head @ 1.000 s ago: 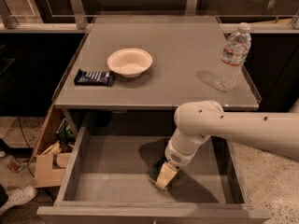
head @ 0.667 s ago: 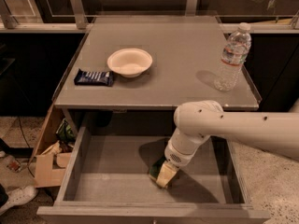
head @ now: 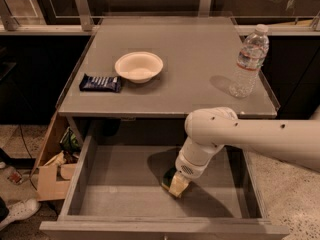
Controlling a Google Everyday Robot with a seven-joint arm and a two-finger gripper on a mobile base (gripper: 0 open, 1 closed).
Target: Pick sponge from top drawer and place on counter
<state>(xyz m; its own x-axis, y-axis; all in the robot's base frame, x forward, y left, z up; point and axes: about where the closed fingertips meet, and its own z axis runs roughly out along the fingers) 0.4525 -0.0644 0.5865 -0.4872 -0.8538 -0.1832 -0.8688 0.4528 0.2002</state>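
Hardly moved since a second ago (arm, sponge and the counter things all in the same spots as before).

Largest first: grey counter [head: 200,91], flat and square, with a thin pale edge. Below it, top drawer [head: 120,184], pulled wide open toward the camera, with low plain walls.

Across the right side, white arm [head: 260,136], coming in from the right edge, bending at a rounded elbow just under the counter's front edge and pointing down into the drawer.

Left of the cabinet on the floor, open cardboard box [head: 50,179].

On the counter's right side, upright clear water bottle [head: 248,61] with a white cap, near the right edge. On the left half, white bowl [head: 138,66], right way up. Just beside it to the front left, dark blue snack wrapper [head: 100,83], lying flat, close to the bowl but apart from it.

Down in the drawer, right of centre and toward the front, gripper [head: 176,181], set right on the sponge [head: 179,188]. Now shut, but cannot tell whether holding anything.

Of the sponge, only a yellow corner and a dark green bit showing beneath the wrist, resting on the drawer floor.
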